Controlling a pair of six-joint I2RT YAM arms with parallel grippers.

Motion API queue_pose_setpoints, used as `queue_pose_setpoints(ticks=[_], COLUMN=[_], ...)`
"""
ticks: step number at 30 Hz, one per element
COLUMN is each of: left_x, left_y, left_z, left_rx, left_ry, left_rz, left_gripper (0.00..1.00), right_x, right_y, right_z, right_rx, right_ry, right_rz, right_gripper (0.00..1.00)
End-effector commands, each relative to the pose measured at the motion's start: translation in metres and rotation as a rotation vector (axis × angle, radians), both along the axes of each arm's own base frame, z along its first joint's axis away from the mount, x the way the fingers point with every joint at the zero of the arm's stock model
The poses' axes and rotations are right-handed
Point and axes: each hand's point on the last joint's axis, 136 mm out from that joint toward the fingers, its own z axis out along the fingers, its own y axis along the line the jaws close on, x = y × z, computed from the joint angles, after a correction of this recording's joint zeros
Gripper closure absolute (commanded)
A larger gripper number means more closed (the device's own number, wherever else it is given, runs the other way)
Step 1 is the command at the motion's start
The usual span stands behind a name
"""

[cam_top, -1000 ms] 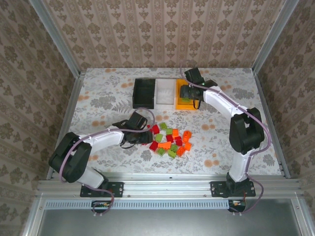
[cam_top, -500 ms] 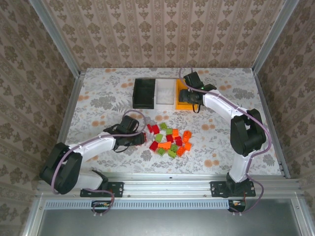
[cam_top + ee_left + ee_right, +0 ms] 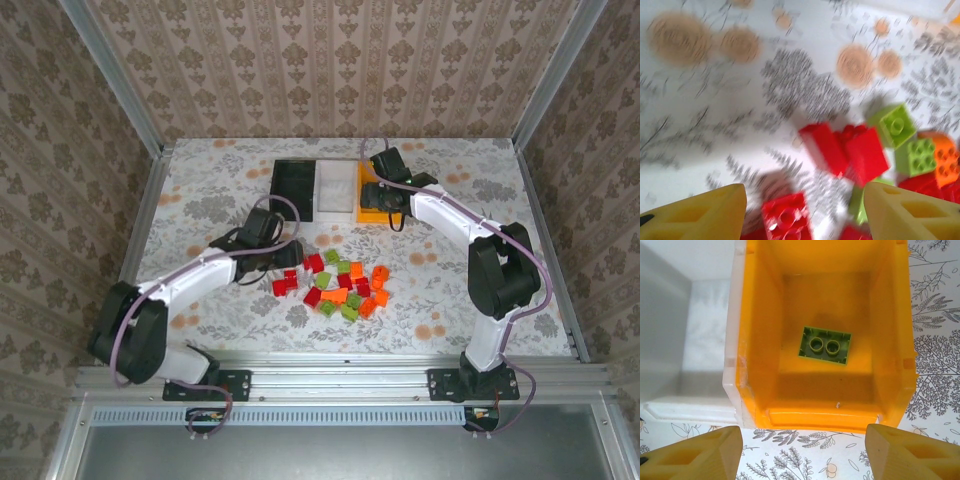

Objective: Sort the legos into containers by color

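The legos [image 3: 345, 285] are a loose pile of red, orange and light green bricks at mid-table. Two red bricks [image 3: 285, 283] lie just left of the pile. My left gripper [image 3: 285, 262] hovers over them, open; in its blurred wrist view a red brick [image 3: 787, 217] lies on the table between the yellow fingers [image 3: 700, 215]. The black bin [image 3: 293, 188], white bin [image 3: 335, 190] and yellow-orange bin [image 3: 372, 212] stand in a row at the back. My right gripper [image 3: 802, 455] is open and empty at the near edge of the yellow-orange bin [image 3: 760, 340]. One green brick [image 3: 825, 345] lies inside that bin.
The white bin [image 3: 680, 340] touches the yellow-orange bin's left side. More red bricks [image 3: 845, 150] and green bricks [image 3: 895, 125] crowd the left gripper's right side. Metal rails and papered walls close in the patterned table [image 3: 200, 200].
My left gripper has pulled back from the pile's left edge, and two red bricks now lie apart from the pile. The right gripper has shifted slightly nearer, over the yellow-orange bin's front edge.
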Motion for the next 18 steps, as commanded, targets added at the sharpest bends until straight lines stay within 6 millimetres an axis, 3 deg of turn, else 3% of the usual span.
queue_pose_setpoints(ticks=[1,7,18], left_x=[0.01,0.022,0.019], left_y=[-0.013,-0.025,-0.035], left_z=[-0.008,-0.027,-0.053], left_rx=[-0.016,0.033,0.059], left_ry=[0.062,0.131,0.208], left_rz=[0.011,0.047,0.077], left_gripper=[0.37,0.42,0.56], right_x=[-0.007,-0.013,-0.018], right_y=[-0.005,-0.011,-0.019], right_z=[0.007,0.002,-0.003], right_rx=[0.002,-0.005,0.0], right_ry=[-0.018,-0.01,-0.011], right_rz=[-0.023,-0.021,-0.027], right_gripper=[0.33,0.33,0.35])
